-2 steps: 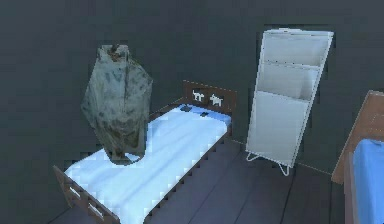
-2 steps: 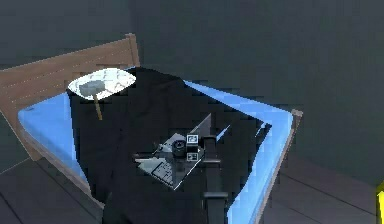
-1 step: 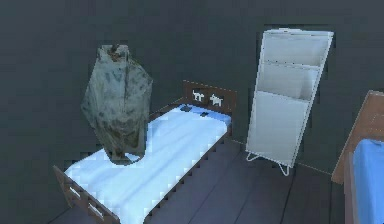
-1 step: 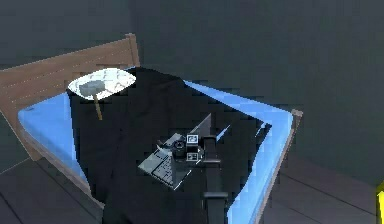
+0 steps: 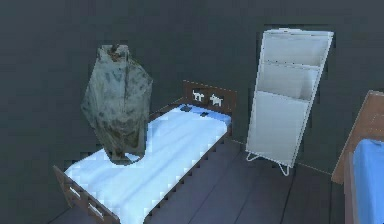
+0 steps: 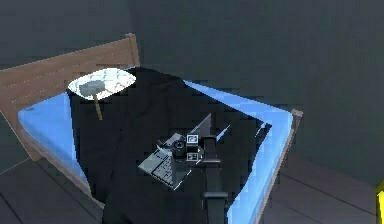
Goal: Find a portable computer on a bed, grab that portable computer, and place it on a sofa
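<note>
Bed (image 6: 45, 115), wooden headboard, blue mattress, with a dark blanket (image 6: 150, 110) spread across it. Smaller bed (image 5: 175, 140) bearing a tall mottled grey-green shape (image 5: 118, 100). White tiered rack (image 5: 285, 90) at the wall. White pillow (image 6: 105, 80). Portable computer (image 6: 158, 170) — grey, flat on the blanket, tool (image 6: 172, 152) at it — whether it holds anything cannot be told.

A: Both views are dim; the walls (image 5: 40, 60) sit in deep shade.
B: Yes, yet the pale bed (image 5: 165, 150) and white rack (image 5: 285, 90) catch light. In the arm side view, the pillow (image 6: 117, 78) glows against the black blanket (image 6: 150, 125).
</note>
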### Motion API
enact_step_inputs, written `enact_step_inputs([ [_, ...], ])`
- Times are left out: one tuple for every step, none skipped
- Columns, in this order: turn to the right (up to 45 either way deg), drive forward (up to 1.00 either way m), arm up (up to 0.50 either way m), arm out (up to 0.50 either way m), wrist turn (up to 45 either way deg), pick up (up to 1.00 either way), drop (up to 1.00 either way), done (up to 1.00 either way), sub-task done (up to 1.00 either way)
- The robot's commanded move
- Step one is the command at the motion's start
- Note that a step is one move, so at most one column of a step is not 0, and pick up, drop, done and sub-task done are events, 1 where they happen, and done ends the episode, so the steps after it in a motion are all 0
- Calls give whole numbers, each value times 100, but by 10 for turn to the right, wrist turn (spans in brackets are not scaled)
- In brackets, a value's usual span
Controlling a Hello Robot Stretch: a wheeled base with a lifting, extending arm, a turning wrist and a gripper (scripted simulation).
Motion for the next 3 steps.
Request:
enact_step_inputs([
  [0, 0, 10, 0, 0, 0, 0, 0, 0],
  [0, 0, 14, 0, 0, 0, 0, 0, 0],
  [0, 0, 0, 0, -450, 0, 0, 0, 0],
])
